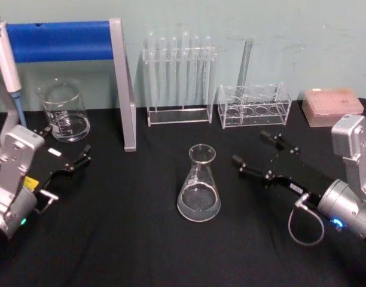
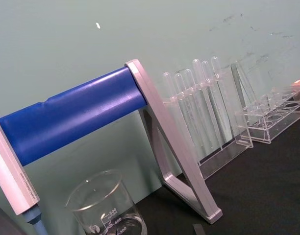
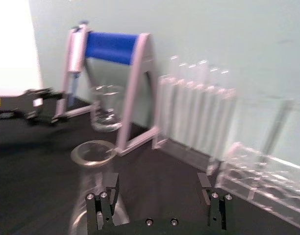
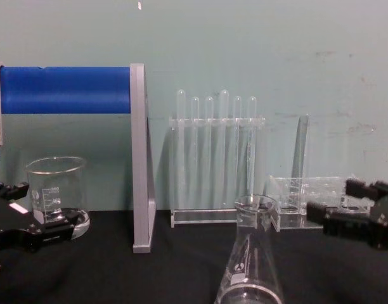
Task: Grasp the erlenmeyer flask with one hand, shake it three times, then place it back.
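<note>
The erlenmeyer flask (image 1: 199,185) is clear glass and stands upright on the black table (image 1: 141,239) near its middle. From the chest view, the flask (image 4: 252,266) rises in the foreground. My right gripper (image 1: 250,147) hovers just right of the flask, open, fingers pointing toward it and not touching it. In the right wrist view, the flask (image 3: 93,161) is blurred beside one finger of that gripper (image 3: 160,200). My left gripper (image 1: 66,146) rests open at the left, near the beaker, holding nothing.
A squat glass beaker (image 1: 64,110) stands at the back left under a blue roller stand (image 1: 63,40). A test tube rack (image 1: 179,78) and a lower clear rack (image 1: 253,106) line the back wall. A pink box (image 1: 331,106) sits at the back right.
</note>
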